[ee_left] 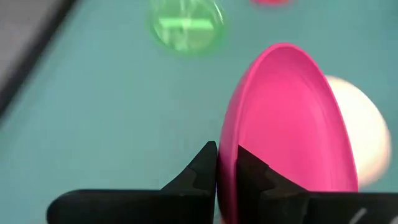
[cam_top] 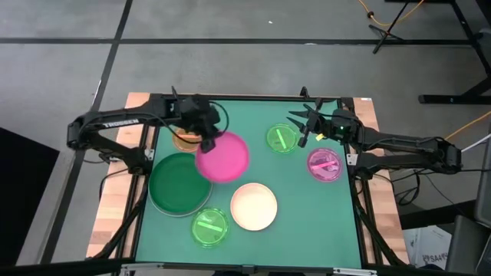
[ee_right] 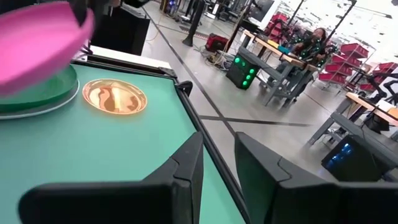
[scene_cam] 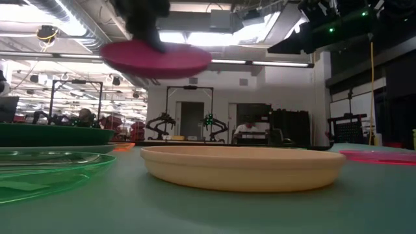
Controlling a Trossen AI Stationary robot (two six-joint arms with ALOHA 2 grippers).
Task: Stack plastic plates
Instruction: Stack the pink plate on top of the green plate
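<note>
Nearest the low camera lies a lime-green plate point(scene_cam: 45, 170) at the counter's front edge, with the cream plate point(scene_cam: 242, 166) just beyond it toward the middle. Behind the lime-green plate, along the left edge of the counter point(cam_top: 261, 115), sits the large dark green plate point(cam_top: 179, 184), nothing resting in it.

The magenta plate point(cam_top: 222, 156) hangs in the air, clear of the counter, partly over the dark green plate's far-right rim. The left tool point(ee_left: 225, 163) has its fingers nipped nearly together on the magenta plate's rim, and the plate stands out beyond them. The dark green plate lies toward the front-left corner from the carried one, so in my judgement a short carry that way would centre it for stacking; the left arm is far the nearer.

A small orange plate point(ee_right: 115, 96) rests near the far left corner. The right tool point(ee_right: 217, 163) waits above the far right of the counter, fingers partly apart and holding nothing, beside a second lime-green plate point(cam_top: 282, 139) and a pink plate point(cam_top: 324, 164).
</note>
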